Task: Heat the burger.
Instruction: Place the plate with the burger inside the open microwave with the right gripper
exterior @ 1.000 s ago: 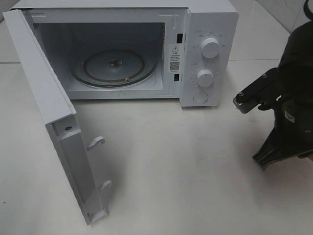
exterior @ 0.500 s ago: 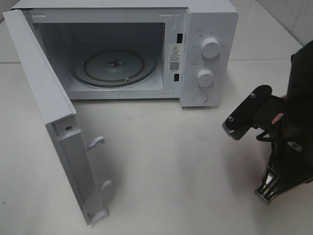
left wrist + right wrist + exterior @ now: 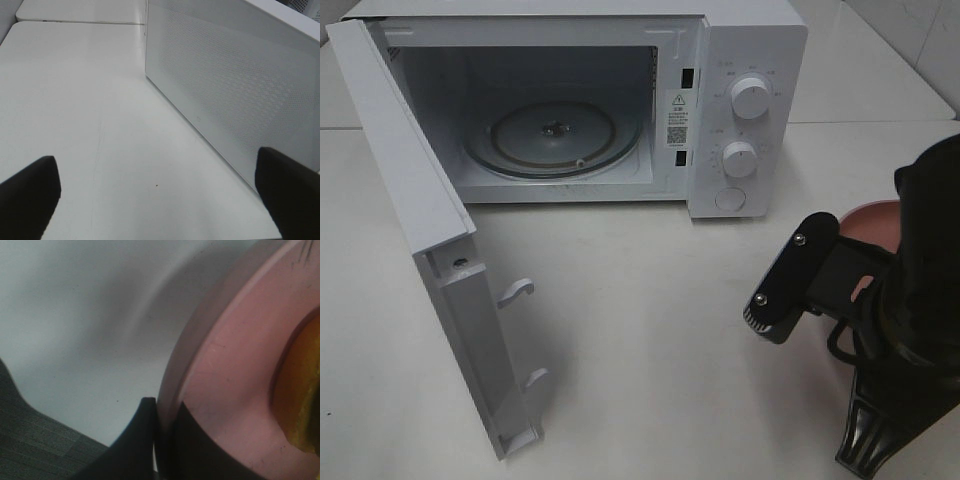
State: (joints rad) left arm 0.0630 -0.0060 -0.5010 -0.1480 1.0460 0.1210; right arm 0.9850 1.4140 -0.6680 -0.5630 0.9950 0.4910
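the burger (image 3: 301, 390) is caught only by the right wrist view, as a golden sliver cut off at the frame edge, set on the pink plate (image 3: 225, 380) whose rim is pinched by the right gripper (image 3: 161, 440), while in the high view the plate is largely hidden behind the arm, and the left gripper (image 3: 159, 195) is shown spread wide beside the microwave (image 3: 225, 75).

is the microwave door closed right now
No, the door is swung wide open on the left, showing the glass turntable inside the microwave.
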